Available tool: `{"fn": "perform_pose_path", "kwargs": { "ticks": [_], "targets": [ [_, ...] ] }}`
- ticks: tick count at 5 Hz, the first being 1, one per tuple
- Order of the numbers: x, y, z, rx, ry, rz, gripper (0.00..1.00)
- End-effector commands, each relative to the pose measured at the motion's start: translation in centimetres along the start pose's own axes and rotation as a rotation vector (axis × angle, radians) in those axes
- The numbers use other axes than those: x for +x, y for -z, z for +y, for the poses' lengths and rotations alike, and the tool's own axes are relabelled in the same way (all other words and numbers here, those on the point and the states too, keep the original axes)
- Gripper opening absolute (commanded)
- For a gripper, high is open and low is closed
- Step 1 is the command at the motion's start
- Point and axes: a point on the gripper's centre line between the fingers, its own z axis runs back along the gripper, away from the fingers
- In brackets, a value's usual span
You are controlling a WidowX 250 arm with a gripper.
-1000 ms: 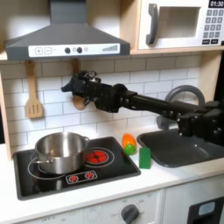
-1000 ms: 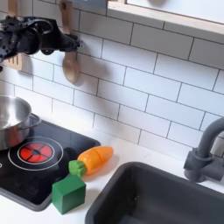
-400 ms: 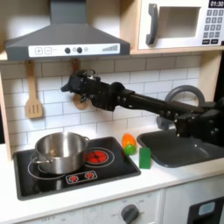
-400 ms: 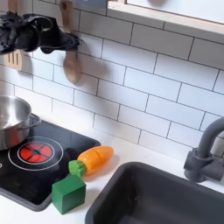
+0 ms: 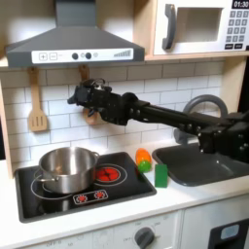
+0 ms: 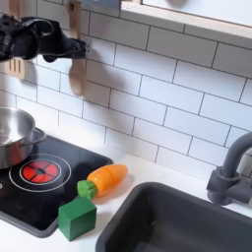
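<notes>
— Fingers of the gripper (image 5: 80, 94): spread or closed? I cannot tell; they're dark, up against the wooden spoon (image 6: 78, 65) hanging on the tiled wall.

— Below it?

— Pot (image 5: 66, 167) on the stove (image 5: 117, 185), carrot (image 6: 106, 179) and green block (image 6: 77, 217) nearby.

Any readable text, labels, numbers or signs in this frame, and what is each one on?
Microwave display, top right of the first exterior view: light digits, reading 01:30.
Microwave keypad: button marks too small to read.
Range hood control strip: dark marks, not legible.
Stove front edge: red symbols, no words.
Second exterior view: no text.
</notes>
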Motion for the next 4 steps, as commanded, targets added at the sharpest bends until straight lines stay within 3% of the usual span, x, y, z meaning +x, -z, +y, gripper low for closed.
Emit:
{"fn": "perform_pose_path", "kwargs": {
  "ticks": [1,4],
  "targets": [
    [-0.04,-1.30,-0.09,-0.025,0.003,0.032,0.00],
    [0.95,-1.44,0.04,-0.031,-0.019,0.000,0.00]
  ]
}}
